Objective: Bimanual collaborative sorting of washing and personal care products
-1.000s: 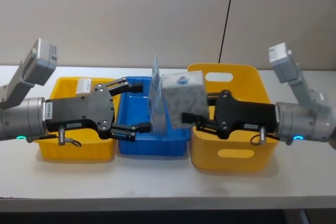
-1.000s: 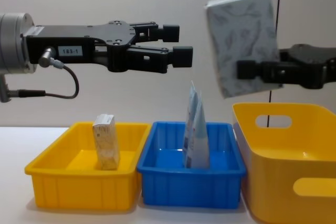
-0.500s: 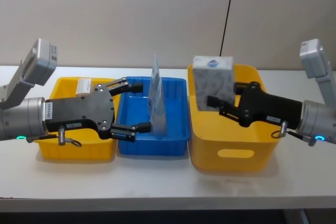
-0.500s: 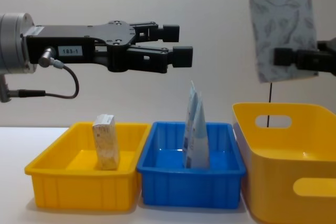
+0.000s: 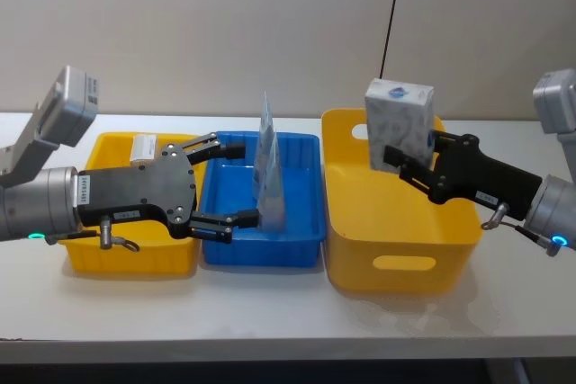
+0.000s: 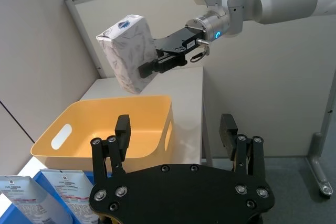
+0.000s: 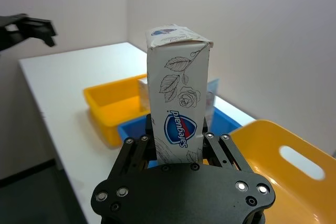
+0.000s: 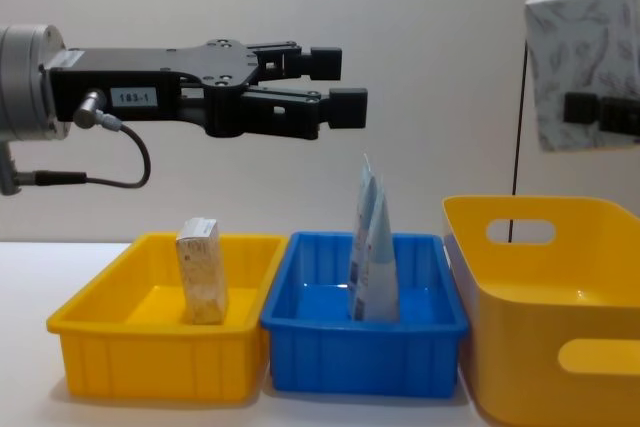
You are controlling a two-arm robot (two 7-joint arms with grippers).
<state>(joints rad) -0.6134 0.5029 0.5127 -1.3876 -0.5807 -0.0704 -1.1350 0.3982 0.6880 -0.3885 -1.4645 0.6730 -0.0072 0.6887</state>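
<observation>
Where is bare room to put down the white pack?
The tall yellow bin under the white pack in the right gripper is bare inside. The low yellow bin has floor right of the tan box. The blue bin is crowded: pouches stand there, the open left gripper above.

This looks like a robot lab or test room. A plain white table stands against a bare pale wall. A thin dark line runs down the wall behind the jaws of the right gripper, which are clamped on a white pack. Plastic containers sit in a tidy row:

- a yellow tray and a blue tray under the spread jaws of the left gripper
- a deep yellow bin below the pack

Past the left jaws, the wrist view shows grey floor and the wheeled foot of a stand.
</observation>
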